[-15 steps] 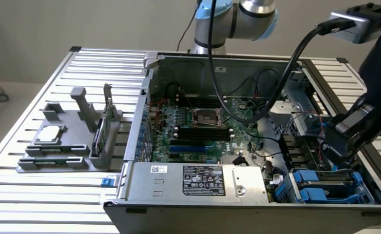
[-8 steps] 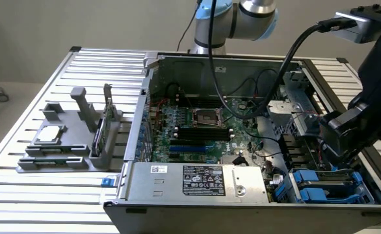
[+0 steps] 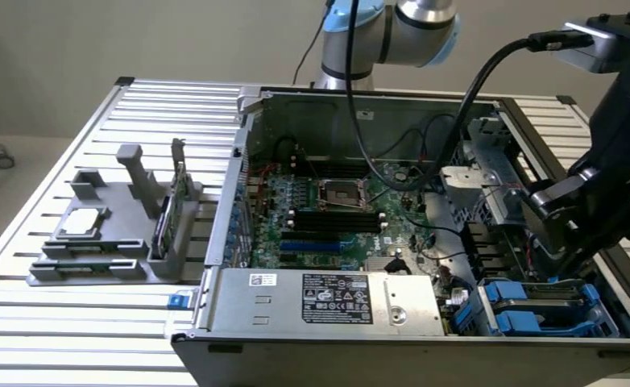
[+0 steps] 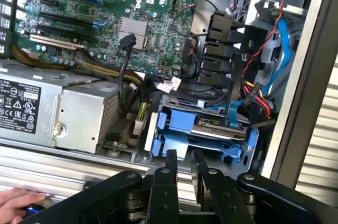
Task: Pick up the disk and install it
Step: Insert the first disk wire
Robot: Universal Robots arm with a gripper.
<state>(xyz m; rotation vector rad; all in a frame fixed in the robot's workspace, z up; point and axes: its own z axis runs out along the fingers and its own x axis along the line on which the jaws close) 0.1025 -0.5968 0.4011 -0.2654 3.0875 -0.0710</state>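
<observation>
The black two-finger pincer (image 4: 184,156) stands with its fingers a little apart and nothing between them, so it is slightly open and empty. Just in front of the fingertips, not touching as far as I can see, lies the flat silver-grey metal disk in its bright blue plastic carrier (image 4: 203,133). It is seated in the drive bay at about five o'clock of the open dark-grey metal computer case (image 3: 401,359) in the exterior view. I judge the disk rather heavy, stiff and sensitive to shocks. The blue carrier edges seem the better place to hold it. Loose coloured wires (image 4: 256,94) hang near. At nine o'clock of the case, a grey plastic holder (image 3: 89,258) stands on the slatted aluminium counter (image 3: 47,185).
</observation>
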